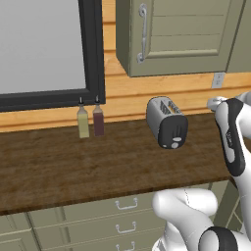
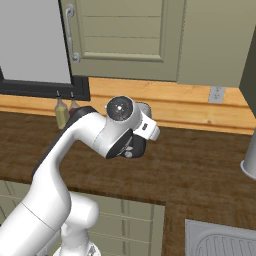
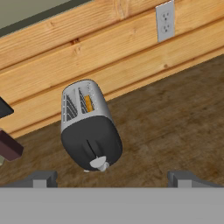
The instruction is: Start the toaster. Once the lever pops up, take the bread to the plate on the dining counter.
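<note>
The silver-grey toaster (image 1: 166, 121) stands on the dark wood worktop (image 1: 73, 162) near the wooden back wall. In the hand view the toaster (image 3: 89, 127) sits left of centre, black end panel toward me, with its light round knob (image 3: 99, 163) at the bottom. The lever (image 3: 91, 146) is the light tab at the bottom of the faint dark slot on that panel. A golden sliver of the bread (image 3: 89, 103) shows in one slot. My gripper (image 3: 113, 180) is open, fingertips (image 3: 41, 179) far apart, short of the toaster and touching nothing. The plate and the dining counter are out of view.
Two bottles (image 1: 83, 122) (image 1: 98, 120) stand left of the toaster under a dark-framed window. A wall cabinet (image 1: 181, 34) hangs above. A wall outlet (image 3: 165, 21) lies right of the toaster. A sink (image 2: 220, 242) and a grey vessel (image 2: 249, 160) lie to the right.
</note>
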